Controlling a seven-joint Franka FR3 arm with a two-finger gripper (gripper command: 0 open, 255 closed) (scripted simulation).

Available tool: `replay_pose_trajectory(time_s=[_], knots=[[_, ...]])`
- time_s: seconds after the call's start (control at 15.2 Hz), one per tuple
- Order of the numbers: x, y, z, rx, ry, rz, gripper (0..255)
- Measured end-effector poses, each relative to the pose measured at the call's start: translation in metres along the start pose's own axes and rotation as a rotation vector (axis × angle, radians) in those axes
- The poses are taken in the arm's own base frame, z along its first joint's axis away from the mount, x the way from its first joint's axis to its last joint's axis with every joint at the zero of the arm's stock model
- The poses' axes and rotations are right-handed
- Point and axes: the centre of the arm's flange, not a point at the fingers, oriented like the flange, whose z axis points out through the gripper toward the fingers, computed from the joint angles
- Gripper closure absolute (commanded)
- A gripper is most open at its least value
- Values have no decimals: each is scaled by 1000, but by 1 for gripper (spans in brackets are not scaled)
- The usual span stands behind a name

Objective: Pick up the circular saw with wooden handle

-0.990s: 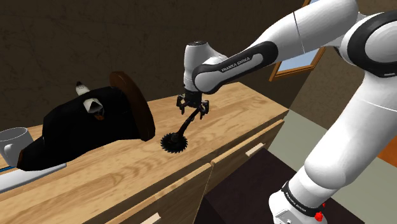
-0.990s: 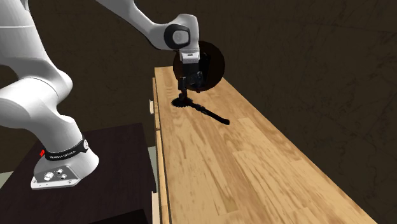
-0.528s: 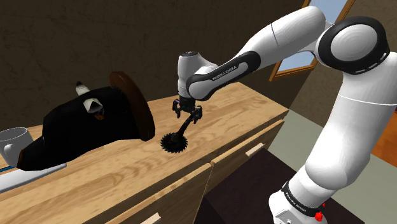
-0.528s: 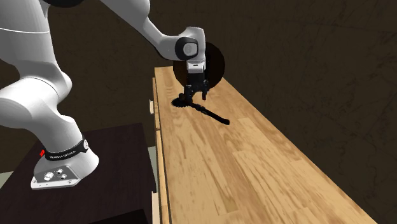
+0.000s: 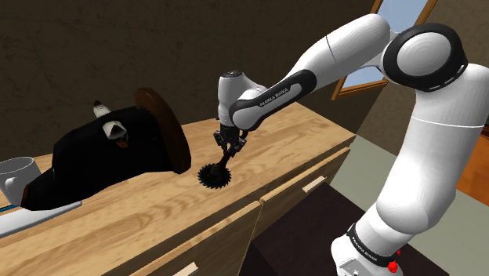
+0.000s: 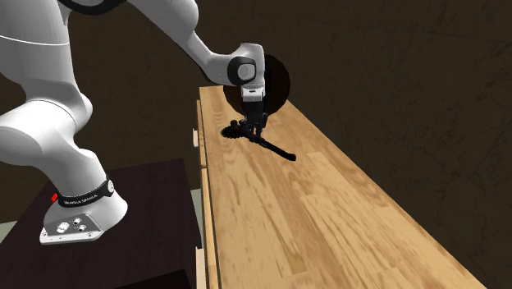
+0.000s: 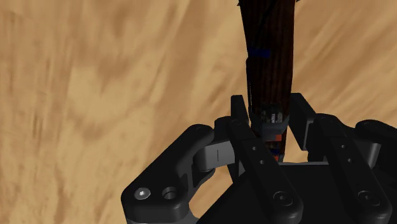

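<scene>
The pincer (image 5: 229, 142) is not yet clenched on the circular saw (image 5: 212, 173), its two black fingers (image 7: 240, 118) standing on either side of the dark wooden handle (image 7: 270, 57) (the wrist view shows a gap between the handle and the fingers). The saw lies on the wooden surface (image 5: 141, 212). Its toothed blade (image 6: 235, 131) is close to the front edge, above the drawers (image 5: 290, 204), and the handle slants away from that edge toward the back one. In the second exterior view the pincer (image 6: 257, 128) stands over the saw (image 6: 275, 149) toward the far end of the surface (image 6: 312, 230). A bulky black object (image 5: 102, 157) with a round brown end rests near the blade. A white mug (image 5: 16, 176) sits beyond it, toward the end of the surface.
</scene>
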Motion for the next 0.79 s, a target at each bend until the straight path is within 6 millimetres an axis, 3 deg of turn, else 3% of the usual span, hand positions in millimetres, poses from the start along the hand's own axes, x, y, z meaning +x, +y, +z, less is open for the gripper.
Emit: replay_pose_trajectory(time_s=[0.46, 0.79], knots=[[0, 0, 0, 0, 0, 0, 255], [2, 1, -20, 0, 0, 0, 255]])
